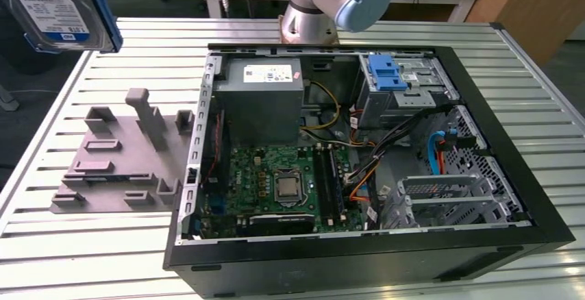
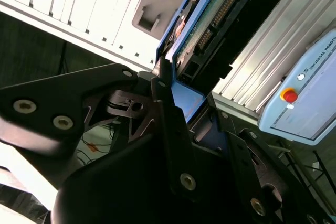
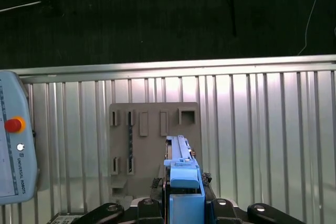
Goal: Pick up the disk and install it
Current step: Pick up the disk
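You see the disk held high in the air at the exterior view's left, above the slatted table and well apart from the open computer case. In both wrist views the gripper pinches the blue frame of the disk between its fingers. In the first wrist view, the gray holder plate lies on the table beyond the disk.
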